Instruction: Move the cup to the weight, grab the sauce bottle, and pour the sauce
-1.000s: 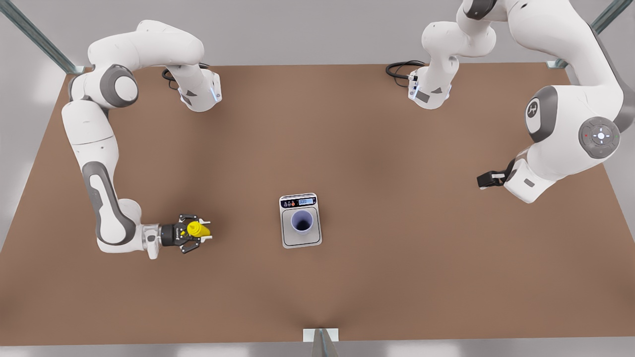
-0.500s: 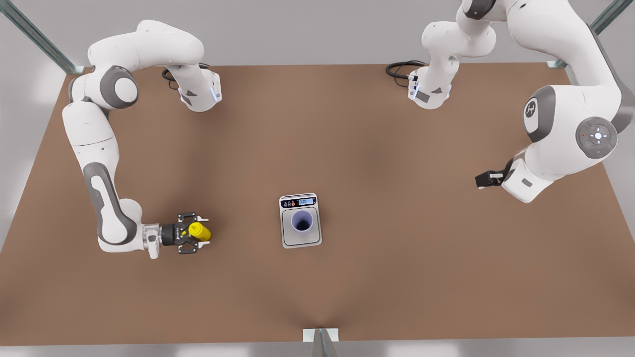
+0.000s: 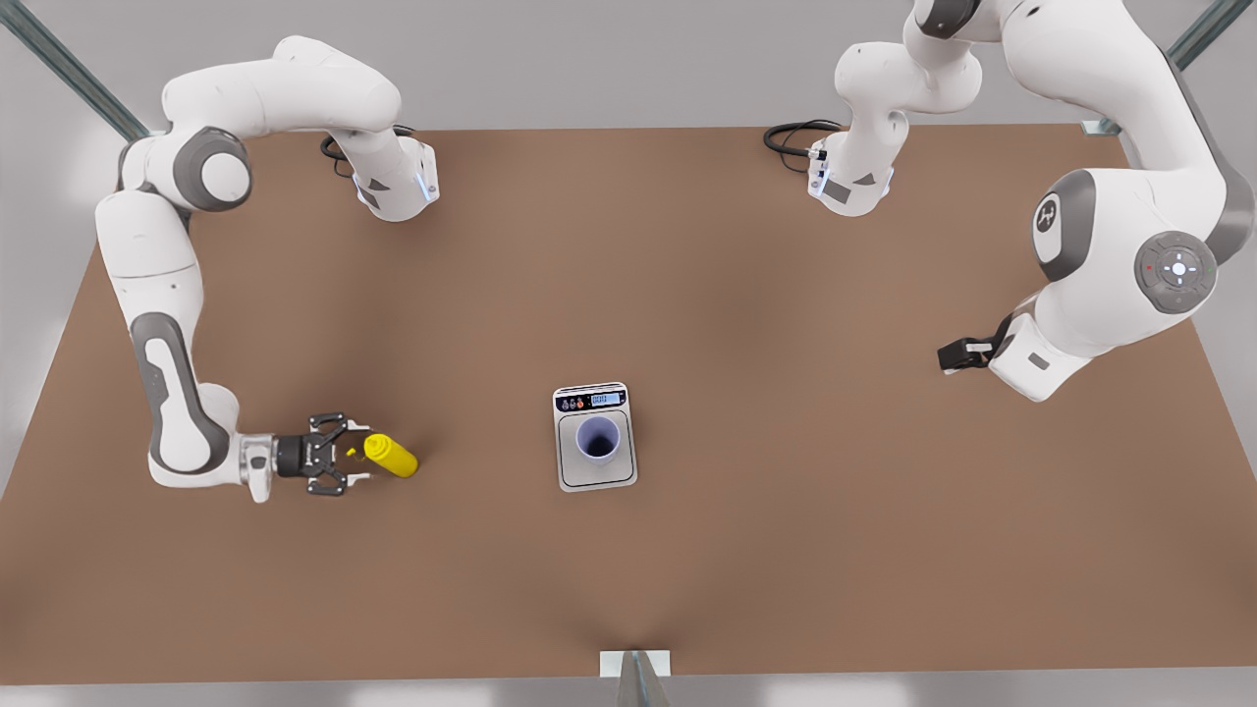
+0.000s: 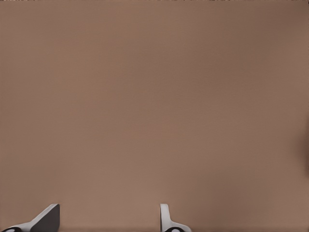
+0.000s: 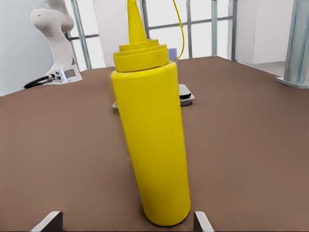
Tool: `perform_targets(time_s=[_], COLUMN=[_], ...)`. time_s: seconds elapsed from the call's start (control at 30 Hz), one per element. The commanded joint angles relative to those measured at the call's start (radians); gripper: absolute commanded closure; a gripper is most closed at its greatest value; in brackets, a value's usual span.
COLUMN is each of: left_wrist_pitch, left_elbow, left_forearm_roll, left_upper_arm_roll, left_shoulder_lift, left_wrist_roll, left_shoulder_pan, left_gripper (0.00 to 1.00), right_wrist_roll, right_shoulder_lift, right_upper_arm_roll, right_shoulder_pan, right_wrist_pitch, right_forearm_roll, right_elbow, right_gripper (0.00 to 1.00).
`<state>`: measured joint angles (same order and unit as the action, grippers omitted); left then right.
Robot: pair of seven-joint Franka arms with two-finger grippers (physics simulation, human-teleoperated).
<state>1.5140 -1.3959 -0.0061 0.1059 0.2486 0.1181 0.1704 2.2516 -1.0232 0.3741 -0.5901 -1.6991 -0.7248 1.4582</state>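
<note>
The yellow sauce bottle point(image 3: 391, 456) stands upright on the table at the front view's left; up close it is the sauce bottle point(image 5: 152, 140), nozzle up. My right gripper point(image 3: 346, 463) is open just short of it, its fingertips point(image 5: 49, 220) level with the bottle's base and not touching it. The lavender cup point(image 3: 597, 438) stands on the silver platform of the weight point(image 3: 594, 477) at mid-table. My left gripper point(image 3: 955, 354) hangs open over bare table at the front view's right, with its fingertips point(image 4: 47, 218) apart and holding nothing.
The brown table point(image 3: 786, 550) spans the scene. Both arm bases point(image 3: 393, 182) and black cables point(image 3: 795, 133) sit along its far edge. A small white bracket point(image 3: 634, 664) sits at the near edge. Metal frame posts stand at the corners.
My right gripper has drawn back toward the front view's left, off the sauce bottle it had surrounded; the bottle stays standing on the table. The left arm shifted slightly.
</note>
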Motion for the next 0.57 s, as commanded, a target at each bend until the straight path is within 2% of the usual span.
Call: perform_targets(time_s=[0.0, 0.07, 0.1, 0.17, 0.2, 0.27, 0.37, 0.4, 0.47, 0.53], left_wrist_pitch=[0.000, 0.000, 0.000, 0.000, 0.000, 0.000, 0.000, 0.000, 0.002, 0.002], left_elbow=[0.000, 0.000, 0.000, 0.000, 0.000, 0.000, 0.000, 0.000, 0.000, 0.000], left_forearm_roll=[0.001, 0.000, 0.001, 0.001, 0.001, 0.001, 0.001, 0.001, 0.001, 0.001], left_upper_arm_roll=[0.001, 0.000, 0.000, 0.001, 0.001, 0.000, 0.000, 0.001, 0.000, 0.001], left_shoulder_lift=[0.000, 0.000, 0.000, 0.000, 0.000, 0.000, 0.006, 0.006, 0.006, 0.006], left_wrist_roll=[0.000, 0.000, 0.000, -0.002, 0.000, 0.000, 0.000, 0.000, 0.000, 0.000], left_shoulder_pan=[0.000, 0.000, 0.000, 0.000, 0.000, 0.000, 0.000, 0.000, 0.001, 0.001], left_gripper=[0.00, 0.00, 0.00, 0.00, 0.00, 0.00, 0.00, 0.00, 0.00, 0.00], right_wrist_roll=[-0.017, -0.088, -0.263, -0.473, -0.654, -1.046, -1.690, -1.937, -2.305, -2.426], right_shoulder_lift=[0.003, 0.049, 0.116, 0.299, 0.417, 0.627, 0.684, 0.684, 0.784, 0.893], right_upper_arm_roll=[-0.017, -0.066, -0.075, -0.075, -0.072, -0.077, -0.069, -0.063, -0.090, -0.106], right_shoulder_pan=[-0.007, -0.008, -0.011, -0.004, 0.039, 0.170, 0.348, 0.363, 0.420, 0.458], right_wrist_pitch=[0.024, 0.125, 0.213, 0.236, 0.233, 0.084, 0.067, 0.087, 0.170, 0.170], right_forearm_roll=[0.002, 0.025, 0.062, 0.125, 0.182, 0.399, 0.706, 0.740, 0.777, 0.765], right_elbow=[-0.001, -0.009, -0.044, -0.042, -0.045, -0.036, -0.053, -0.068, -0.035, 0.077], right_gripper=[0.00, 0.00, 0.00, 0.00, 0.00, 0.00, 0.00, 0.00, 0.00, 0.00])
